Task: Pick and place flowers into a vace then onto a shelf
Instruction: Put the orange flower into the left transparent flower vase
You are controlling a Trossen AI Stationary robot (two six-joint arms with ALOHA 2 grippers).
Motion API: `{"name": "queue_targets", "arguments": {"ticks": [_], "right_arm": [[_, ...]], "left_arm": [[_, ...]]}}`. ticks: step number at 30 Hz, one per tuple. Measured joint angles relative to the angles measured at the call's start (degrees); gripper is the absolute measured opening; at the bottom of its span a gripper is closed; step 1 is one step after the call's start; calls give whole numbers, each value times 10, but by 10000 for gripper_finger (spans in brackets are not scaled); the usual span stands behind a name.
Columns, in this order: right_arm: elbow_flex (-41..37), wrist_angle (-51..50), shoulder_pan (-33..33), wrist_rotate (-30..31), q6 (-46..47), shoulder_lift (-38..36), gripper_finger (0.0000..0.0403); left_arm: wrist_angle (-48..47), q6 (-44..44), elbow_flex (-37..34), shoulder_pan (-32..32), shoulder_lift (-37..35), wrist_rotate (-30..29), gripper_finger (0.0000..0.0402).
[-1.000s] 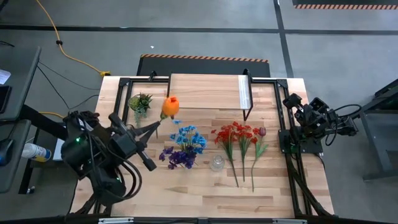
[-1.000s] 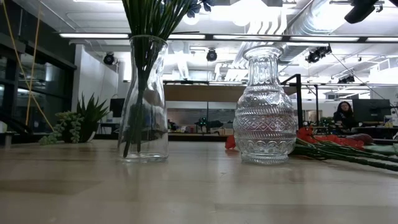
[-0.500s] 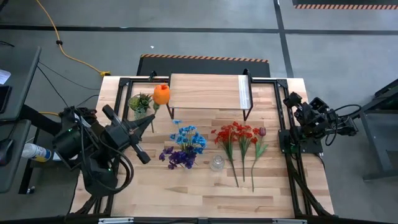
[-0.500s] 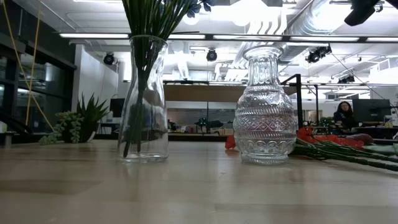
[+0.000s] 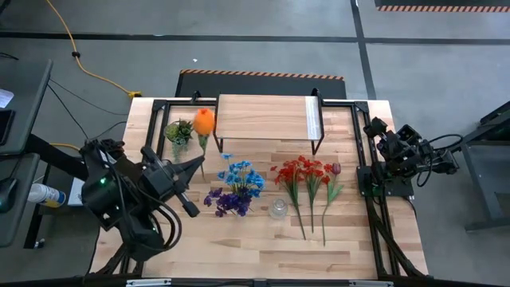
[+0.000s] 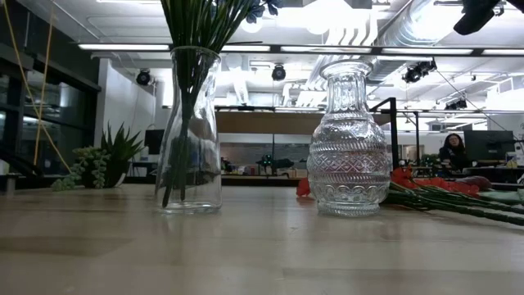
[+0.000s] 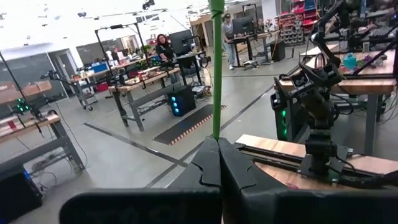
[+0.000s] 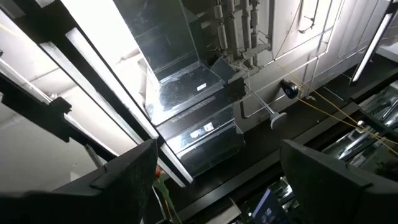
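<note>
The left gripper (image 5: 194,165) hung above the left part of the table (image 5: 263,239), its arm reaching in from the left edge and angled toward the far side. Its fingers (image 7: 208,168) were pressed together on the green stem of the orange flower (image 5: 205,121), whose head stood just off the shelf's left end, near the small potted plant (image 5: 179,131). The right gripper (image 5: 376,130) waited folded at the table's right edge, aimed up at the ceiling, its fingers (image 8: 127,174) spread wide and holding nothing.

The shelf (image 5: 267,118) sat at the far edge, centred, with its board bare. Bare wood lay between the shelf and the flowers, and along the whole near edge.

Two glass vases showed in the low view: a plain vase (image 6: 189,135) holding green stems, and a patterned empty vase (image 6: 348,143) to its right. From above, the blue flowers (image 5: 241,177) and purple flowers (image 5: 229,201) clustered at the table's middle. One bunch of red flowers (image 5: 303,171) lay flat on the table to their right, with a single maroon tulip (image 5: 335,169) beside it.
</note>
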Motion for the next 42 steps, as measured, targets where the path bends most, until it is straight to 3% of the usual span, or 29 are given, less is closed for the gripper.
{"name": "queue_targets", "arguments": {"ticks": [15, 25, 33, 42], "right_arm": [[0, -2, 0, 0, 1, 0, 328], [0, -2, 0, 0, 2, 0, 328], [0, -11, 0, 4, 0, 0, 328], [0, -17, 0, 15, -13, 0, 328]], "left_arm": [[0, -167, -113, 0, 0, 0, 20], [8, -242, -151, 0, 0, 0, 20], [78, -203, -152, 0, 1, -1, 20], [267, -37, -151, 10, 13, -3, 20]]}}
